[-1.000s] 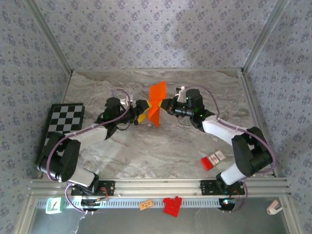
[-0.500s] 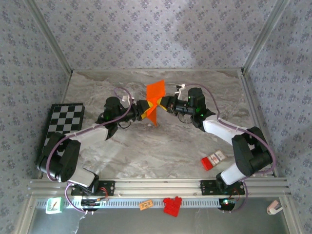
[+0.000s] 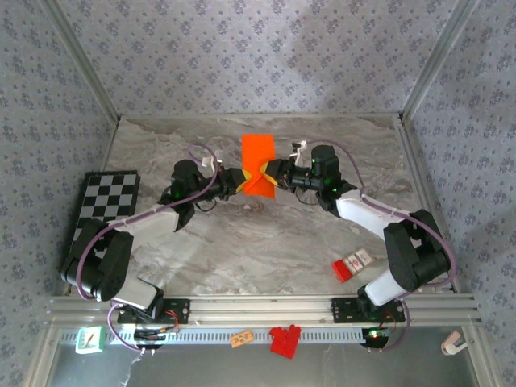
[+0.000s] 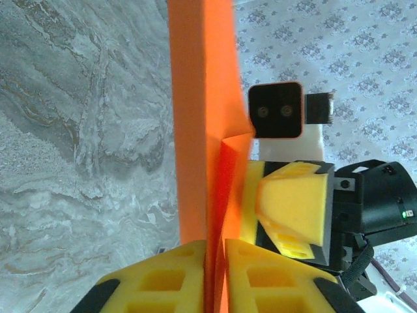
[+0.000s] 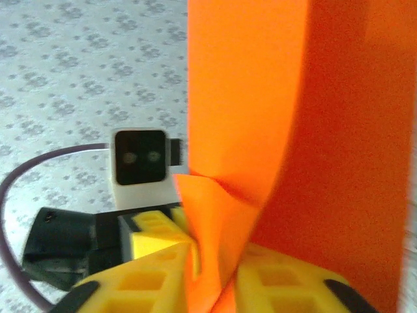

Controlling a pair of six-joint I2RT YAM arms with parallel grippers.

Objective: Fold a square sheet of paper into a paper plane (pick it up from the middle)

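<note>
Handing over from right to left looked half done, the left gripper [image 3: 238,181] and right gripper [image 3: 272,172] each pinching the upright square sheet of paper [image 3: 257,153], which next wanted release by the right gripper.

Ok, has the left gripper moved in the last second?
Yes. The left gripper, clamped on the square sheet of paper, has risen slightly, away from the table top.

One orange sheet [image 3: 256,153], one checkerboard [image 3: 109,201], one box [image 3: 352,264].

No legible text or labels
</note>
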